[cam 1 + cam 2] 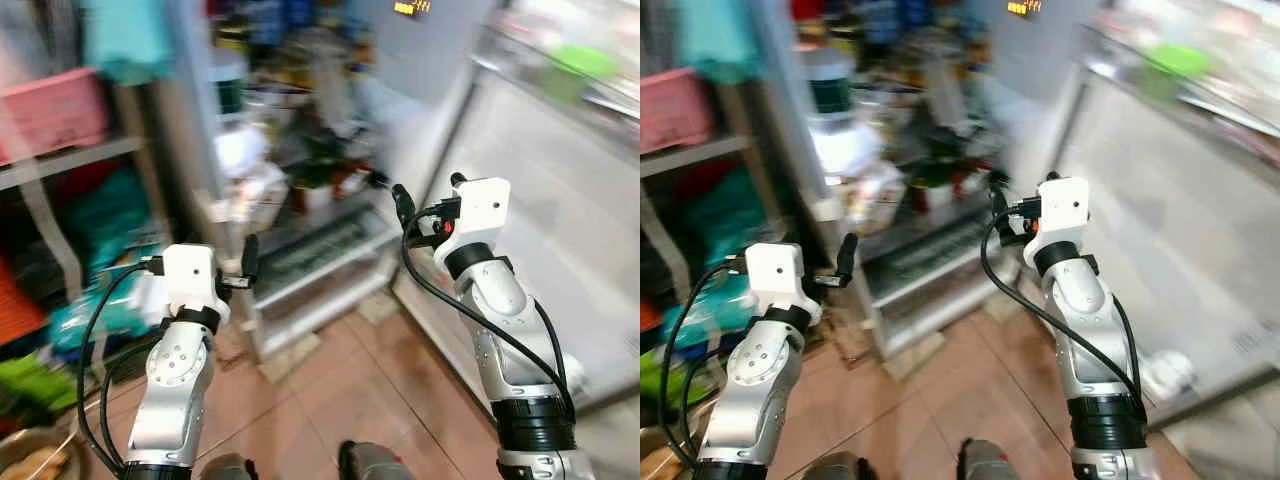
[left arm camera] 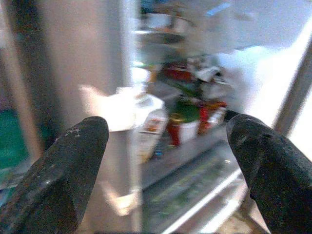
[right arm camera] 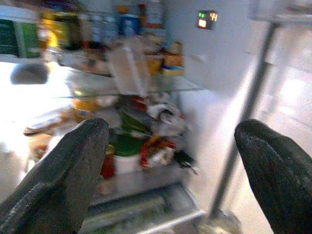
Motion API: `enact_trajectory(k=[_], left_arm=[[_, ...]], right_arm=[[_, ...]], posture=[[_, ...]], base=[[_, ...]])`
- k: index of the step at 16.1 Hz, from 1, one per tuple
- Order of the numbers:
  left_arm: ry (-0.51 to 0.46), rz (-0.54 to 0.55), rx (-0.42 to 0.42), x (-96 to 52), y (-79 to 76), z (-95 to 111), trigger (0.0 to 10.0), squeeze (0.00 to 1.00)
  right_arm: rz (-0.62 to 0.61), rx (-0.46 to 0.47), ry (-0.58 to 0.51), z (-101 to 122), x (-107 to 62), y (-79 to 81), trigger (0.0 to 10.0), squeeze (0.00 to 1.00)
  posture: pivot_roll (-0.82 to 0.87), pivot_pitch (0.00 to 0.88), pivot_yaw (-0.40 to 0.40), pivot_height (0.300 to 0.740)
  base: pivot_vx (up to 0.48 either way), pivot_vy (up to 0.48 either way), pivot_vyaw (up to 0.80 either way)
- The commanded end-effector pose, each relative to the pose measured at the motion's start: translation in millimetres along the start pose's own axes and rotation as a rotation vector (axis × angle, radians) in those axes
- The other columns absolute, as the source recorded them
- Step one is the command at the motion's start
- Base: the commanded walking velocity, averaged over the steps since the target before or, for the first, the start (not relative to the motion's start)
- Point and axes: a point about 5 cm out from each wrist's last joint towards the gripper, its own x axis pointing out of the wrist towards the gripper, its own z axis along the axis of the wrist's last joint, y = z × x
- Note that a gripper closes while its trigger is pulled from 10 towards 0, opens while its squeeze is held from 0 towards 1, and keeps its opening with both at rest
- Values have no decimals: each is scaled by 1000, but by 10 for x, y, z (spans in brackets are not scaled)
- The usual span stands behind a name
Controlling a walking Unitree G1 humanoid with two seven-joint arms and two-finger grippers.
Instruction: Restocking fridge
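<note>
Facing: the open grey fridge [image 1: 330, 190] with crowded, blurred shelves, its door [image 1: 560, 220] swung wide on the robot's right.
Left gripper [image 2: 165, 161]: raised before the fridge's lower shelves, black fingers [image 2: 63, 170] spread apart, grasping nothing.
Right gripper [image 3: 170, 165]: raised higher, near the door's inner edge, released and empty.
Shelf contents: a white carton [image 2: 146, 122] beside a green-lidded jar [image 2: 187, 117]; details smeared.
Display: small orange readout [image 3: 207, 19] on the fridge's inner wall.
Floor: reddish-brown tiles [image 1: 380, 390].
Left side: a pink plastic basket [image 1: 50, 110] on a rack.
</note>
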Motion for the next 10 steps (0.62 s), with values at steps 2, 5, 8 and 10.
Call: enact_trajectory(k=[2,5,8,10], left_arm=[[-11,-16,6,9,0,13,10000,0],[-3,14,5,2,21,0,10000,0],[7,23,8,-6,30,-10,10000,0],[8,13,12,-12,22,-15,10000,0]], right_arm=[[-4,-3,4,-2,-6,-14,10000,0],[6,-3,7,-13,1,6,10000,0],[11,-6,9,-12,-3,4,10000,0],[12,-6,10,-17,-19,11,10000,0]], posture=[[63,69,-28,740],[65,70,-31,740],[64,77,-32,740],[60,81,-27,740]], base=[[0,-129,-788],[0,-86,-788],[0,0,-785],[0,0,-291]])
